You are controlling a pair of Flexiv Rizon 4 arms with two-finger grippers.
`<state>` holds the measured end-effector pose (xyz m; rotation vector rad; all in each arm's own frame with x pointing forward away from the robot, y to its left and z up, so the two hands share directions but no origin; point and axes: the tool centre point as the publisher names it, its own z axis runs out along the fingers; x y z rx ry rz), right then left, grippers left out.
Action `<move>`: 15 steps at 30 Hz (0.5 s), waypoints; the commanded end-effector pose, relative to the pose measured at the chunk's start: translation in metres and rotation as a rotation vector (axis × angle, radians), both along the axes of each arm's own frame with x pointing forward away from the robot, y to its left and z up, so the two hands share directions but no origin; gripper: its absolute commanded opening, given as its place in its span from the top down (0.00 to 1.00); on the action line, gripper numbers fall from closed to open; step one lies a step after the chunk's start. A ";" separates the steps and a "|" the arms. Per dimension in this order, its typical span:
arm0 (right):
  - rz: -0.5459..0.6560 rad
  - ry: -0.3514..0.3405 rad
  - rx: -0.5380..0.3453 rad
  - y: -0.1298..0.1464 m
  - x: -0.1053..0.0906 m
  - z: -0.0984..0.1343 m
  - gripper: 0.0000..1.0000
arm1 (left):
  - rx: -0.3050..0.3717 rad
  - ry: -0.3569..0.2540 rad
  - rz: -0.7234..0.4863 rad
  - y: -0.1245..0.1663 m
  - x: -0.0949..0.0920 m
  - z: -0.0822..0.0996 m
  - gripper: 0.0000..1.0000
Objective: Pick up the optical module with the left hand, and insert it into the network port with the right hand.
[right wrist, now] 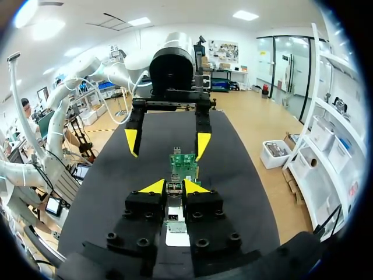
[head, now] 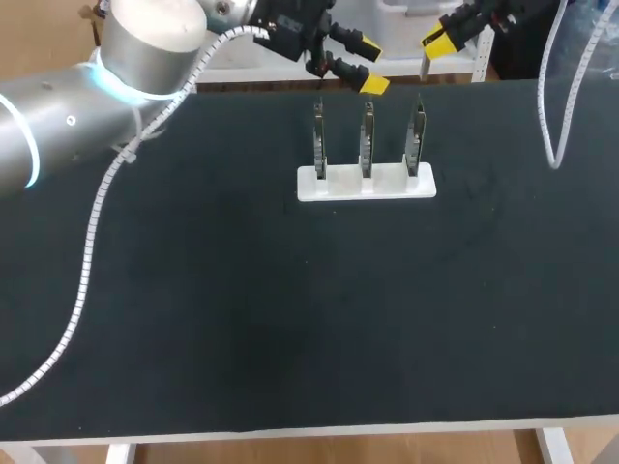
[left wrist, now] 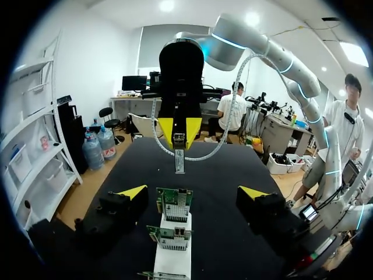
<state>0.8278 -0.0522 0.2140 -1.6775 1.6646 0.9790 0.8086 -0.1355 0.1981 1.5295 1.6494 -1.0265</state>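
Head view: three boards (head: 367, 135) in white holder (head: 334, 186), listed near the desk's (head: 242, 309) far edge; left tool (head: 373, 66) spread wide, empty.
Left wrist view: optical module (left wrist: 179, 160) pinched in right tool (left wrist: 179, 135).
Right wrist view: jamming is judged likely if network port (right wrist: 183, 163) is met askew.

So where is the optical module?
Left wrist view: the right hand grips the module, ahead of the open left hand, past the white rack.

Bright, even light falls from above. The dark table (head: 242, 319) is evenly lit to its edges; the silver joint (head: 155, 39) behind the left gripper (head: 372, 66) shines softly.
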 end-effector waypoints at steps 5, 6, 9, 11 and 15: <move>0.007 -0.001 0.001 0.002 0.002 0.000 1.00 | 0.016 -0.005 0.017 -0.003 -0.014 -0.007 0.00; 0.007 0.000 0.002 0.003 0.002 0.000 1.00 | 0.023 -0.003 0.016 -0.003 -0.014 -0.009 0.00; 0.009 0.000 0.000 0.003 0.002 0.000 1.00 | 0.053 -0.003 0.023 -0.003 -0.014 -0.012 0.00; 0.010 0.000 -0.001 0.002 0.002 -0.001 1.00 | 0.069 -0.007 0.031 -0.002 -0.015 -0.012 0.00; 0.009 0.000 -0.002 0.001 0.002 -0.001 1.00 | 0.080 -0.007 0.041 0.001 -0.014 -0.013 0.00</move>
